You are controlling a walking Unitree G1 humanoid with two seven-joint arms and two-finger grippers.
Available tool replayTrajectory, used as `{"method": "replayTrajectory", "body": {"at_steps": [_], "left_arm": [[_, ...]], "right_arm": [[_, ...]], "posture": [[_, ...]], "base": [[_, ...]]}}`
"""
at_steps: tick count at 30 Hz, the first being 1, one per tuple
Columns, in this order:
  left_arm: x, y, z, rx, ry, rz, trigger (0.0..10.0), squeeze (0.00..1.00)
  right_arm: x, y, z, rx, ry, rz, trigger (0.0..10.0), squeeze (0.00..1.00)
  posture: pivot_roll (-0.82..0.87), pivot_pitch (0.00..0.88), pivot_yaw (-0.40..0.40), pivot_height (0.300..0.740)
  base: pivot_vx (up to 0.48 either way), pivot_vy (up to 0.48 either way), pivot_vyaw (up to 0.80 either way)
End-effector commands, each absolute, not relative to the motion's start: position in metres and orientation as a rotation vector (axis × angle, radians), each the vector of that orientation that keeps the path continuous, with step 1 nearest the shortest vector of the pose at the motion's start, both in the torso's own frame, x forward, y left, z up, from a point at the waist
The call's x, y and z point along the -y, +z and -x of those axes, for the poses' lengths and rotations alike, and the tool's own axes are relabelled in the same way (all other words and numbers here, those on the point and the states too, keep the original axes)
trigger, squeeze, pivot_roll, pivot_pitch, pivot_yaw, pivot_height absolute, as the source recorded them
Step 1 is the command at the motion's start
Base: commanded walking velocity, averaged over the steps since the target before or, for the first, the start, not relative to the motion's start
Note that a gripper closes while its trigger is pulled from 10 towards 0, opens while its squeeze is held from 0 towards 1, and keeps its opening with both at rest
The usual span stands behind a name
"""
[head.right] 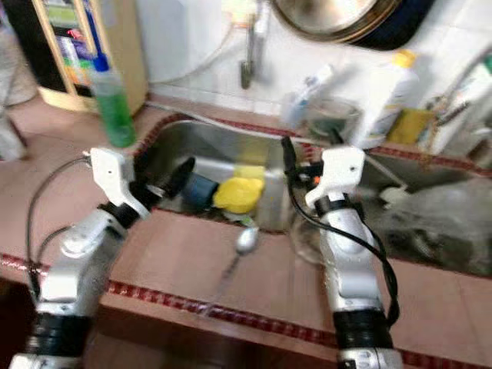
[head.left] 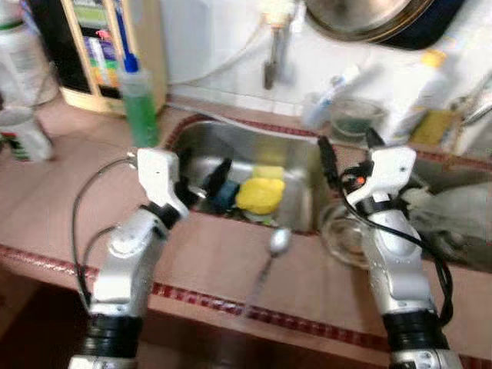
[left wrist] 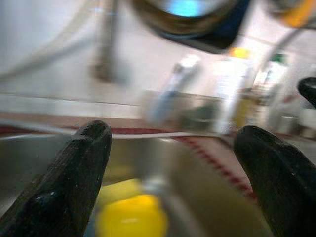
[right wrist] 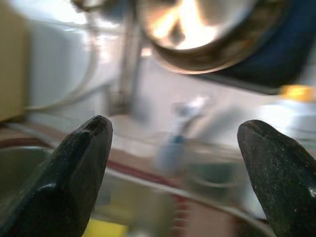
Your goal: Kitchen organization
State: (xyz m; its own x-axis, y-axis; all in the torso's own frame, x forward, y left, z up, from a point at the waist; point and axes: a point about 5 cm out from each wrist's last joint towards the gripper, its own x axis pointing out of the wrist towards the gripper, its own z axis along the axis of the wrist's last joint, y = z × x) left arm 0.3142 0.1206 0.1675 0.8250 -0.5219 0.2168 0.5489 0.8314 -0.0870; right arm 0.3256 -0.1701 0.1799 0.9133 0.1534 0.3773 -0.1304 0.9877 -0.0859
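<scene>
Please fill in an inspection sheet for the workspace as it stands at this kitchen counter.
Surface: brownish counter with a red patterned strip near its front edge.
Job's things: spoon lying on the counter just before the steel sink; a yellow item and a dark item inside the sink.
Clutter: green bottle left of the sink, white bottle with yellow cap behind it, mug at far left.
Grippers: left gripper open over the sink's left part; right gripper open above the sink's right rim.
Cables: black cable looping beside the left arm; another along the right arm.
Surroundings: tiled wall, metal pan hanging above.
</scene>
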Motion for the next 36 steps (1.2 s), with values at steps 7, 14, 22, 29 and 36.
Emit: {"method": "replayTrajectory", "body": {"at_steps": [7, 14, 22, 29, 36], "left_arm": [[-0.126, 0.171, -0.316, 0.201, -0.556, 0.135, 10.0, 0.00], [-0.127, 0.173, -0.316, 0.206, -0.558, 0.130, 10.0, 0.00], [-0.118, 0.172, -0.311, 0.184, -0.616, 0.024, 10.0, 0.00], [-0.110, 0.172, -0.304, 0.167, -0.682, -0.048, 10.0, 0.00], [-0.098, 0.165, -0.292, 0.130, -0.779, -0.135, 10.0, 0.00]], "right_arm": [[0.170, 0.187, -0.328, 0.411, 0.148, 0.077, 10.0, 0.00], [0.169, 0.186, -0.329, 0.405, 0.152, 0.087, 10.0, 0.00], [0.172, 0.173, -0.331, 0.330, 0.115, -0.023, 10.0, 0.00], [0.177, 0.162, -0.332, 0.268, 0.068, -0.075, 10.0, 0.00], [0.184, 0.154, -0.335, 0.207, 0.016, -0.091, 10.0, 0.00]], "posture": [[0.07, 0.000, -0.076, 0.740], [0.07, 0.000, -0.076, 0.740], [0.07, 0.000, -0.066, 0.740], [0.07, 0.000, -0.056, 0.740], [0.07, 0.000, -0.052, 0.740]], "base": [[0.000, -0.392, 0.00], [0.000, -0.290, 0.00], [0.000, 0.000, 0.00], [0.000, 0.000, 0.00], [0.000, 0.000, 0.00]]}}
